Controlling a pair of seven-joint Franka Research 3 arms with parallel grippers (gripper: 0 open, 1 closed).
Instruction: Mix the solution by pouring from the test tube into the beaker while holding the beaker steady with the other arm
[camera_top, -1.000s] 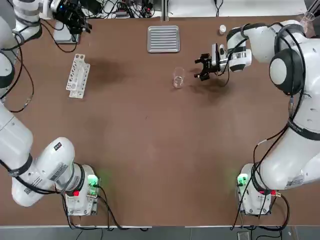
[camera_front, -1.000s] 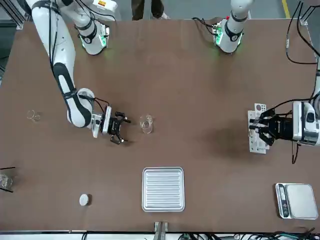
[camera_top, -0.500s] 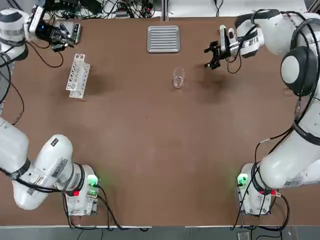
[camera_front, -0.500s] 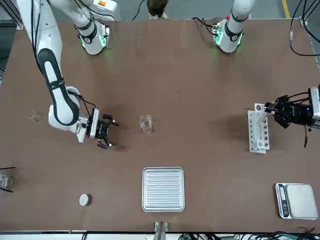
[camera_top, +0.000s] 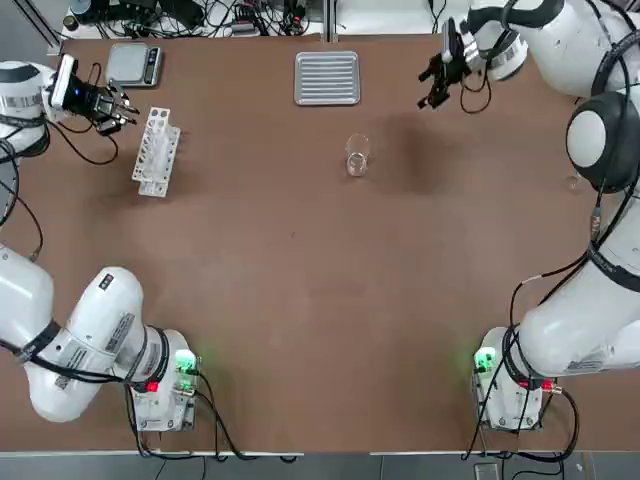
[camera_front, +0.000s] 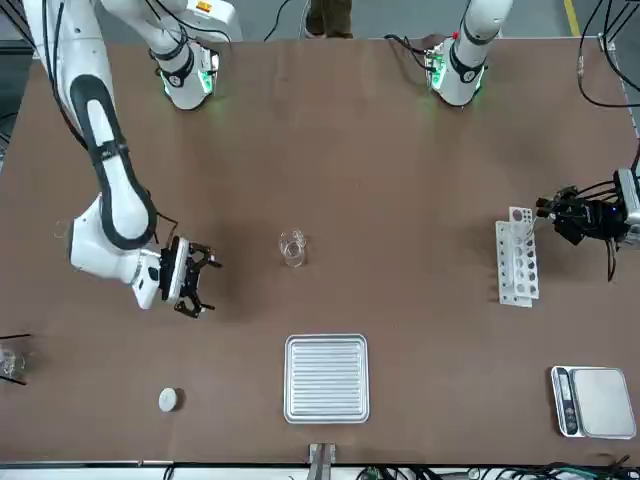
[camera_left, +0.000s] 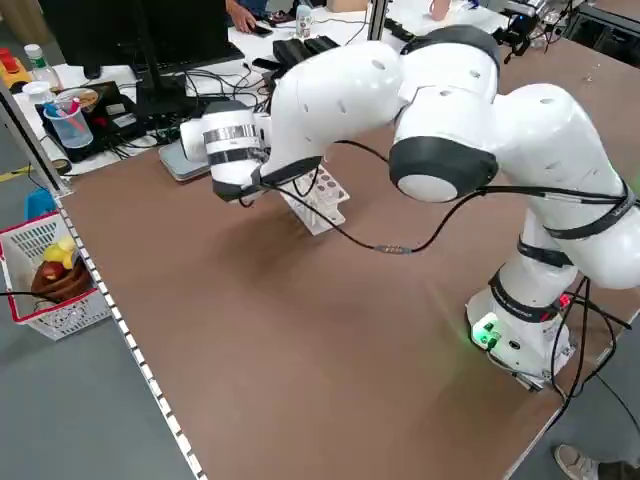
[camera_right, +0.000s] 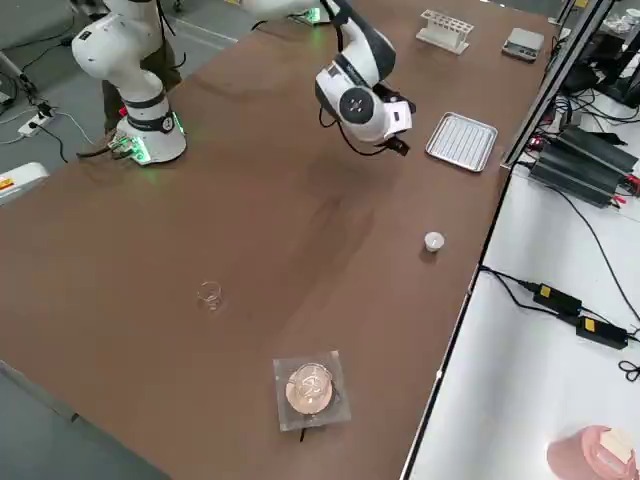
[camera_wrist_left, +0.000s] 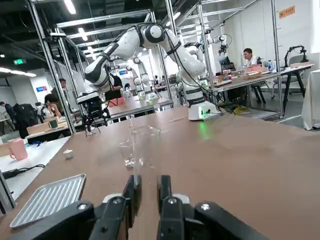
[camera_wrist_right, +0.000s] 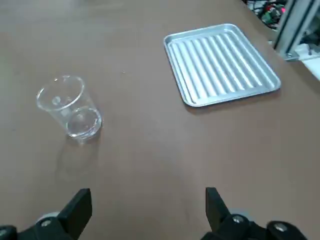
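Note:
The clear beaker (camera_top: 357, 158) stands upright in the far middle of the table, with no gripper touching it. My right gripper (camera_top: 432, 85) hangs open to the beaker's far right, well apart from it; in its wrist view the beaker (camera_wrist_right: 70, 107) sits ahead of the spread fingers (camera_wrist_right: 75, 210). My left gripper (camera_top: 118, 102) is at the far left, just beyond the white test tube rack (camera_top: 155, 150). In the left wrist view its fingers (camera_wrist_left: 131, 190) are shut on a clear test tube (camera_wrist_left: 145, 147) that stands upright between them.
A ribbed metal tray (camera_top: 327, 78) lies at the far edge beyond the beaker. A scale (camera_top: 133, 62) sits at the far left corner. A white cap (camera_front: 169, 400), a tiny glass piece (camera_front: 67, 232) and a dish (camera_right: 312, 388) lie on the right side.
The right gripper has drawn back from beside the beaker toward the far right, staying open. The left gripper has come away from the rack toward the table's left edge.

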